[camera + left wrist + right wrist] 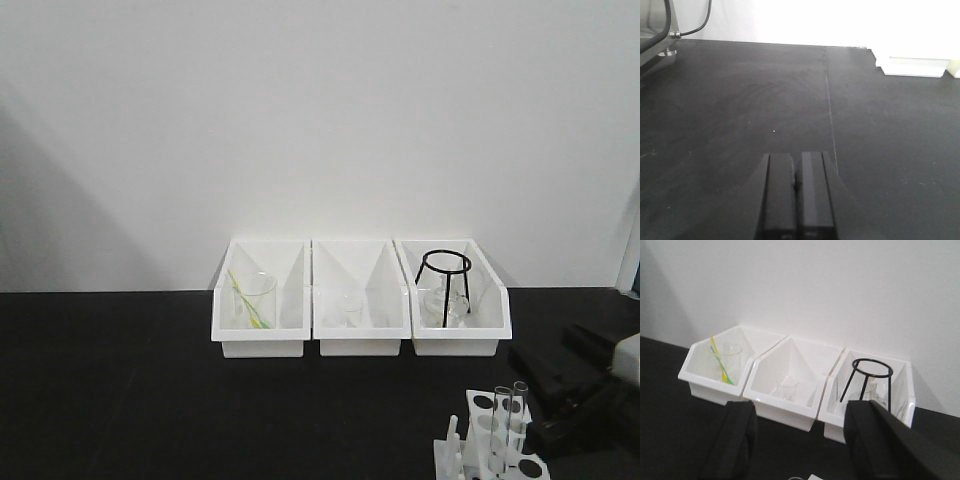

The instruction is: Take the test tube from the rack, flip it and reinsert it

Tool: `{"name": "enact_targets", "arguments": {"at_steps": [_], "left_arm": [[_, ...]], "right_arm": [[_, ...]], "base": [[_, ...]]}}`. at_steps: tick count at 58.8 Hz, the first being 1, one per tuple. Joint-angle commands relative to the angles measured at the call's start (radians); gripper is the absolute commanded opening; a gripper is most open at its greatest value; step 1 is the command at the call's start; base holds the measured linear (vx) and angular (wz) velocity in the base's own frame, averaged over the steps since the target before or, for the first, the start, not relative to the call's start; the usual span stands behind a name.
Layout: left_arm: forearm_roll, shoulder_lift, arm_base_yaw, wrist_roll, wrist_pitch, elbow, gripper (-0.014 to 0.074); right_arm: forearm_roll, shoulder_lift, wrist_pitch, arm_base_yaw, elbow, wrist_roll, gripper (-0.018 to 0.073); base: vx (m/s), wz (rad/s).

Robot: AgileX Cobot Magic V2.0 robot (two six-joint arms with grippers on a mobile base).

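The white rack (480, 445) stands at the front right of the black table, cut off by the lower edge of the front view. Two clear test tubes (509, 425) stand upright in its holes. My right gripper (800, 412) is open, jaws wide apart with nothing between them, and faces the three bins; a sliver of the rack shows at the bottom edge of its view (815, 477). In the front view its black body (575, 385) sits just right of the rack. My left gripper (796, 165) is shut and empty, low over bare black table.
Three white bins stand in a row against the wall: the left (260, 300) holds a beaker with a yellow-green stick, the middle (360, 300) a small glass, the right (455, 300) a black wire tripod. A cable and metal frame (662, 30) lie at the table's far left.
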Motion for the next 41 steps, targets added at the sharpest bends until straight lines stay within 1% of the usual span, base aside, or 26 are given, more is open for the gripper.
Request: {"name": "enact_targets", "arguments": {"at_steps": [1,4,8,13,26,41], "left_arm": [[-0.004,-0.011,-0.007,0.000,-0.088,0.000,-0.0006],[-0.004,-0.011,-0.007,0.000,-0.088,0.000,-0.0006],[-0.004,-0.011,-0.007,0.000,-0.088,0.000,-0.0006],[-0.004,-0.011,-0.007,0.000,-0.088,0.000,-0.0006],[-0.004,-0.011,-0.007,0.000,-0.088,0.000,-0.0006],[-0.004,-0.011,-0.007,0.000,-0.088,0.000,-0.0006]], "right_arm": [[-0.003,-0.122,0.039,-0.006,-0.023,0.102,0.0467],[-0.029,-0.178,0.094,-0.006,-0.023,0.144,0.0467],[-0.077,-0.245,0.172,-0.006,-0.023,0.170,0.0467],[-0.091,-0.305,0.226,-0.006,-0.023,0.196,0.0467],[-0.087,-0.391,0.237,-0.006,-0.023,0.196,0.0467],[-0.087,-0.403,0.237,-0.006,-0.023,0.195,0.0467]], "base": [[0.00,0.00],[0.00,0.00],[0.00,0.00],[0.00,0.00],[0.00,0.00],[0.00,0.00]]}}
